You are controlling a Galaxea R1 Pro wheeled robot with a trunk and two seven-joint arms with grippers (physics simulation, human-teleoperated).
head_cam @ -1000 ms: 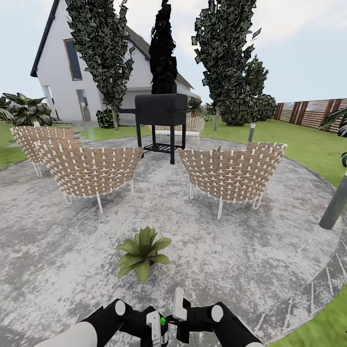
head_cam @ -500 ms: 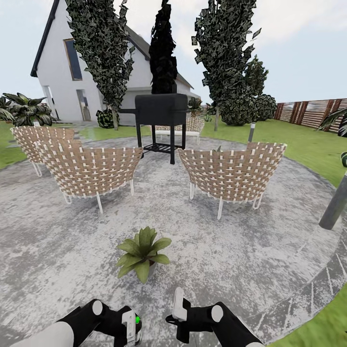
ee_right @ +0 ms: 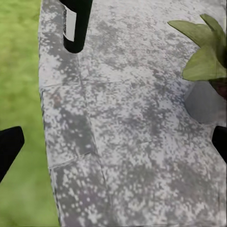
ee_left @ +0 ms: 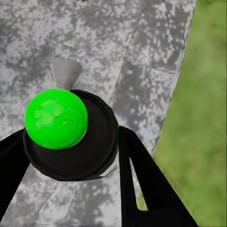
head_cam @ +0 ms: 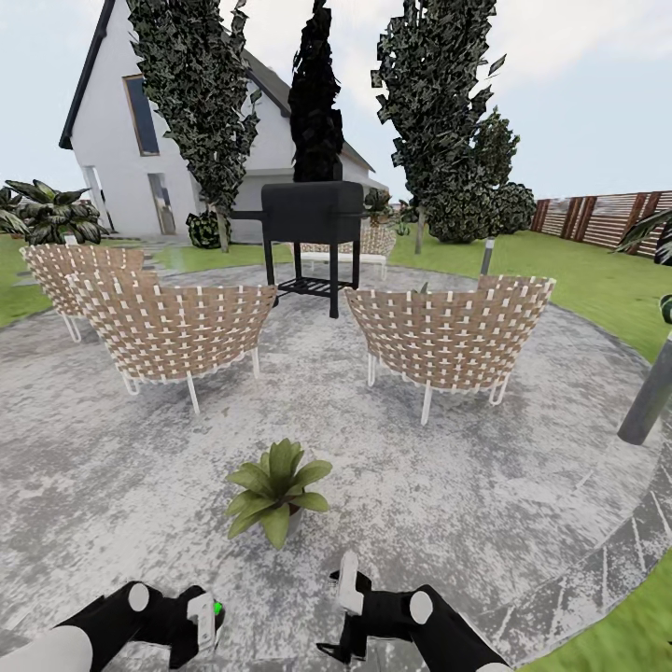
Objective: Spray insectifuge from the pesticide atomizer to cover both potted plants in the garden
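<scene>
At the bottom left of the head view my left gripper (head_cam: 207,621) is shut on the pesticide atomizer (head_cam: 217,609), of which a bright green spot shows. In the left wrist view the atomizer (ee_left: 71,137) is a black round top with a green ball and a grey nozzle, held between two dark fingers (ee_left: 142,184). One potted plant (head_cam: 276,488) stands on the stone patio just ahead of both arms. My right gripper (head_cam: 343,611) is open and holds nothing. In the right wrist view its tips sit wide apart and the potted plant (ee_right: 206,52) in its grey pot lies ahead.
Woven chairs (head_cam: 177,327) (head_cam: 448,336) stand beyond the plant, with a black grill (head_cam: 313,219) and the white house (head_cam: 131,140) behind them. A grey post (head_cam: 649,401) rises at the patio's right edge. Lawn (head_cam: 597,271) and a wooden fence (head_cam: 607,217) lie to the right.
My left arm has swung to the left with the atomizer, away from the right gripper. The right gripper has hardly moved. The plant and the view are unchanged.
</scene>
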